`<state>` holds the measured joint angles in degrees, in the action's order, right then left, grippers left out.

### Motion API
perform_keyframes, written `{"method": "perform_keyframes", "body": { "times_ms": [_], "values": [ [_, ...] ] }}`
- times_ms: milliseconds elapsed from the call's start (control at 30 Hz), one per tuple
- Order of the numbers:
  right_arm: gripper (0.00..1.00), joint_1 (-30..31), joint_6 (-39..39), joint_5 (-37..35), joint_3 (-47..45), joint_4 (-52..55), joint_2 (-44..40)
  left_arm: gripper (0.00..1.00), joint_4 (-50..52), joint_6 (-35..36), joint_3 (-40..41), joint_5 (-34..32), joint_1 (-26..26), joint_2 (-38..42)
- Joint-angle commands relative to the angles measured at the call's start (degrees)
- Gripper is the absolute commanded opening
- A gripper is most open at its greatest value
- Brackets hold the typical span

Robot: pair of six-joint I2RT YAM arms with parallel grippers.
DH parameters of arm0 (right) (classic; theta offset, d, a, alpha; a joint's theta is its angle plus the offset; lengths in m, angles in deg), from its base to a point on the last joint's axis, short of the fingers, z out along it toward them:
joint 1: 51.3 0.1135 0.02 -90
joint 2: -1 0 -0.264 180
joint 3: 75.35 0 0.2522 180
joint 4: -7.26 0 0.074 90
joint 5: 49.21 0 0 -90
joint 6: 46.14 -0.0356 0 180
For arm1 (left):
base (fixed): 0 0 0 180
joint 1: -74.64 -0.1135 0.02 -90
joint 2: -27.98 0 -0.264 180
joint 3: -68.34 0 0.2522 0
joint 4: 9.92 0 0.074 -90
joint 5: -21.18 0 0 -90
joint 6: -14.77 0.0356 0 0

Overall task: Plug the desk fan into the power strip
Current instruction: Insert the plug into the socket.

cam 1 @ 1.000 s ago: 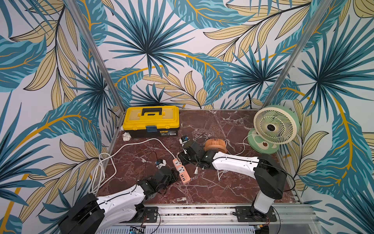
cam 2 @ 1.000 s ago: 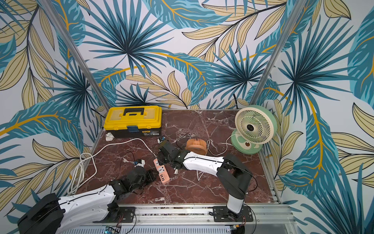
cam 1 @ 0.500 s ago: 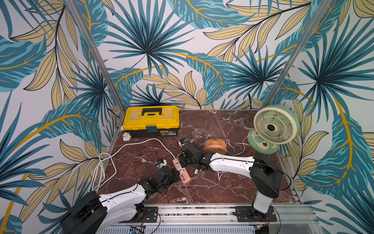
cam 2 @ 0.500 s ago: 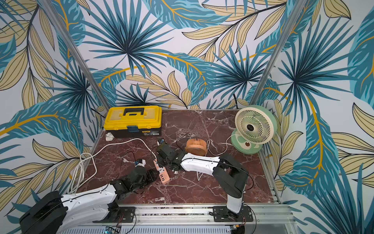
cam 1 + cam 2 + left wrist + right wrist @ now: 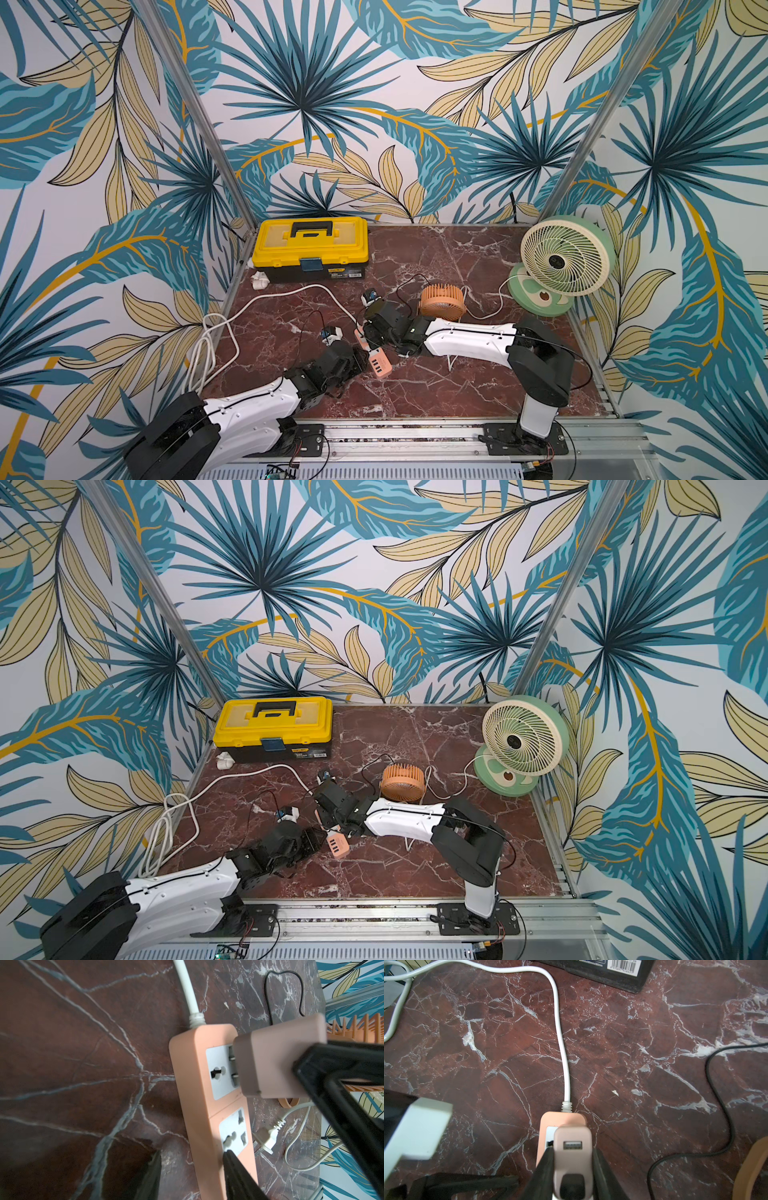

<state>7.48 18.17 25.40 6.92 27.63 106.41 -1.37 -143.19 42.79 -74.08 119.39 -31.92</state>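
Right gripper (image 5: 572,1153): pinched on a dusty-pink rectangular plastic plug block (image 5: 572,1136), one black finger flat against each long side.
Plug block: USB port on its back face. Its two flat metal prongs meet the white socket face nearest the cord end of the slim salmon-orange plastic power strip (image 5: 193,1076). Bare prong shows in the gap; the block sits tilted, not flush.
Left gripper (image 5: 193,1155): fingers spread. One finger (image 5: 239,1174) lies over the strip's top by the second socket; the other (image 5: 149,1176) is over the marble, clear of the strip's edge. Whether the first presses down, cannot tell.
Power strip: flat on the red-brown veined marble table (image 5: 436,257), middle front, between the two grippers in both top views. USB end toward the front rail; thick white cord (image 5: 560,1032) leaves the far end.
Nearby: white two-pin plug (image 5: 268,1136) loose on the marble just beside the strip; small round orange fan (image 5: 441,301) just behind the right arm.
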Motion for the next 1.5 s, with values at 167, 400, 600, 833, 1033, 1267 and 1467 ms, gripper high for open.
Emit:
{"method": "perform_keyframes", "body": {
  "times_ms": [167,400,600,833,1033,1267,1467],
  "values": [
    [0.00,1.70,2.20,-4.22,1.01,3.23,1.79,0.51,1.65,-0.41,-0.34,-2.65,-0.37,-0.48],
    [0.00,1.95,2.14,-4.86,0.55,2.82,2.30,0.51,1.84,-0.40,-0.42,-2.91,-0.43,-0.64],
    [0.00,1.98,1.86,-4.64,0.41,2.36,2.68,0.51,1.87,-0.24,-0.60,-3.09,-0.37,-0.74],
    [0.00,1.94,1.06,-5.07,1.57,2.62,3.58,0.52,1.20,-1.01,-0.69,-2.73,-0.84,-0.63],
    [0.00,2.00,-0.49,-4.57,3.54,2.88,4.95,0.58,-1.47,-0.48,-1.65,-1.27,-0.91,-0.44],
    [0.00,2.04,-1.46,-5.65,5.21,3.41,6.32,0.56,-2.01,-1.04,-0.73,-1.50,-1.01,-0.34],
    [0.00,1.97,-1.49,-5.69,3.63,2.14,6.41,0.54,-0.87,-1.64,0.01,-2.42,-1.03,-0.67]
  ]
}}
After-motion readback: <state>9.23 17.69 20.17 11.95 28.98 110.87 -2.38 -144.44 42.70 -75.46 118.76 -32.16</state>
